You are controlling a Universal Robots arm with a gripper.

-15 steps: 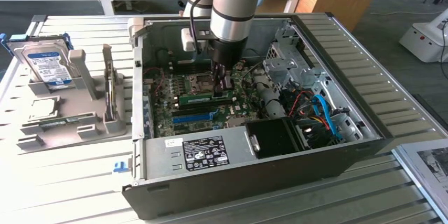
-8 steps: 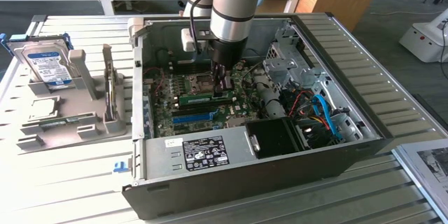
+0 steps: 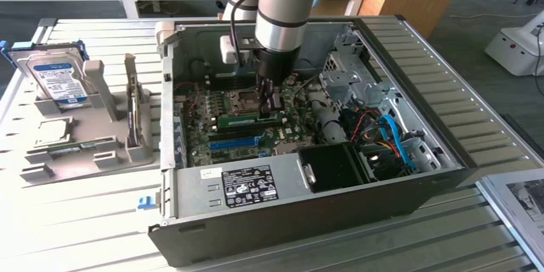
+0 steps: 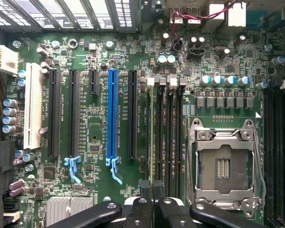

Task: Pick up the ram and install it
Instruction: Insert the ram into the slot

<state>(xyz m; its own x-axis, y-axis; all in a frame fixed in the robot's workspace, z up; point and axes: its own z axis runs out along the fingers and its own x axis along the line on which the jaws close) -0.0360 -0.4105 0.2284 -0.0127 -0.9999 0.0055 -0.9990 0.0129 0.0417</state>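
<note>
Item: ram (image 3: 238, 120), green stick, edge-up in a motherboard (image 4: 99, 61) slot, at 12 o'clock from gripper (image 3: 270, 107). Gripper: fingers together, tips at the stick's end, apparently clamping it. Handling, judged: light, stiff, fragile; hold by bare edges.

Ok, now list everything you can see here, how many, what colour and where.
computer case: one, black, open, middle of the table
table: one, white slats, under everything
motherboard: one, green, inside the case
ram: two, green, one upright on the motherboard beside the processor socket, one in the stand
processor socket: one, silver, on the motherboard
blue slot: one, blue, on the motherboard
hard drive: one, silver with blue-white label, in the stand
stand: one, grey, exterior view's left of the case
arm: one, silver, reaching down into the case
gripper: one, black, shut, tips at the ram's end
</note>
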